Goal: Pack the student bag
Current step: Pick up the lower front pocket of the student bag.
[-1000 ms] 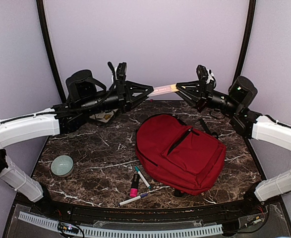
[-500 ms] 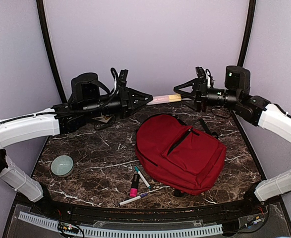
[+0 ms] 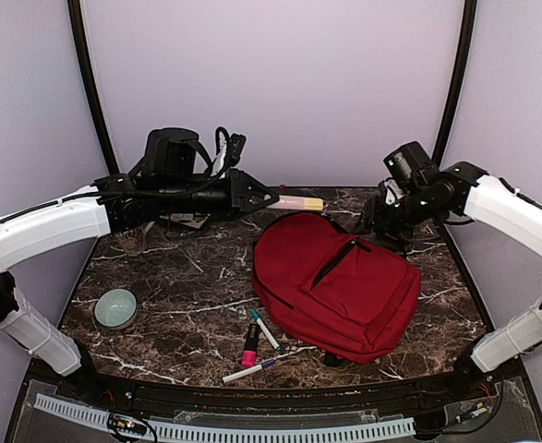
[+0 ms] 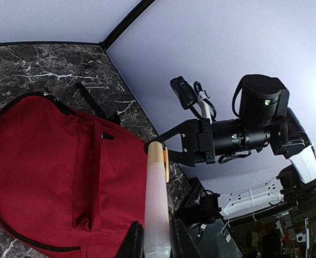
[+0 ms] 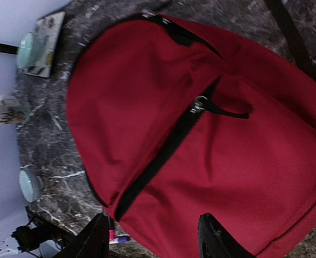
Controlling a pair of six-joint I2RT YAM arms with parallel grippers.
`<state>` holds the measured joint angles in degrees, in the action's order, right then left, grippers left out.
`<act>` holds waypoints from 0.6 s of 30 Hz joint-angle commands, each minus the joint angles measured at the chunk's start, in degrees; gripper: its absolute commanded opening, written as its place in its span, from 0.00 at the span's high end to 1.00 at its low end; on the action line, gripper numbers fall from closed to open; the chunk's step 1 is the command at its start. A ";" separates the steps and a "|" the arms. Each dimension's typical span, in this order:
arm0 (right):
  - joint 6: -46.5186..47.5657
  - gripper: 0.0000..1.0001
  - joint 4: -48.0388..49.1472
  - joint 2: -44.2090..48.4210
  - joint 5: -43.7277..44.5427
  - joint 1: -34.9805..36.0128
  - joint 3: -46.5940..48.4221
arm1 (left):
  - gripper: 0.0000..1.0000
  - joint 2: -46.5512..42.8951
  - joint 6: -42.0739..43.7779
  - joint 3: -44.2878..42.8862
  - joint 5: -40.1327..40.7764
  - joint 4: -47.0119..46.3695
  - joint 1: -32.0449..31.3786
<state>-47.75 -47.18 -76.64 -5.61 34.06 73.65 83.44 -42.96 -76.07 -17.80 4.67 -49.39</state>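
The student bag (image 3: 335,286) is a large red backpack lying flat at the centre right of the table, front pocket up, zips closed. My left gripper (image 3: 272,197) is shut on a pale pink tube with a tan cap (image 3: 296,201) and holds it in the air behind the bag's top. In the left wrist view the tube (image 4: 156,199) sticks out from between the fingers over the bag (image 4: 50,161). My right gripper (image 3: 374,218) is open and empty above the bag's back right corner. In the right wrist view it (image 5: 152,217) hangs over the bag (image 5: 211,145) near the black zip pull (image 5: 201,104).
Three markers (image 3: 255,347) lie at the bag's front left. A pale green bowl (image 3: 115,307) sits front left. A glass jar (image 3: 134,238) and a flat book (image 3: 192,219) lie under my left arm. Black straps (image 3: 386,238) trail behind the bag.
My right gripper has let go of the tube, pulled back to the right and dropped towards the bag. My left gripper now holds the tube alone, lower.
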 commanded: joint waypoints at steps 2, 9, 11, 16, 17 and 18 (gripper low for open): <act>0.20 0.44 -8.77 -8.69 4.82 -0.10 4.22 | 1.00 1.08 5.74 -3.47 0.71 6.60 0.08; 0.83 0.44 -10.97 -17.45 4.50 0.59 7.29 | 1.00 1.13 6.63 -2.87 -0.26 6.30 -0.01; 0.82 0.44 -10.65 -19.12 4.42 1.01 8.48 | 1.00 0.83 6.95 -2.61 -0.42 6.45 -0.01; 1.21 0.44 -11.12 -23.70 4.14 2.28 12.16 | 1.00 0.20 8.00 -1.82 -0.52 7.13 -0.01; 1.36 0.45 -11.20 -24.46 4.23 2.53 12.73 | 1.00 0.09 8.09 -1.61 -0.65 6.97 -0.01; 1.41 0.45 -11.39 -25.30 4.46 2.78 13.23 | 1.00 -0.02 8.20 -1.42 -0.84 6.96 -0.01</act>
<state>-46.98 -57.36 -99.66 -1.69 35.66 83.83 85.47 -36.49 -77.95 -17.69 10.92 -49.39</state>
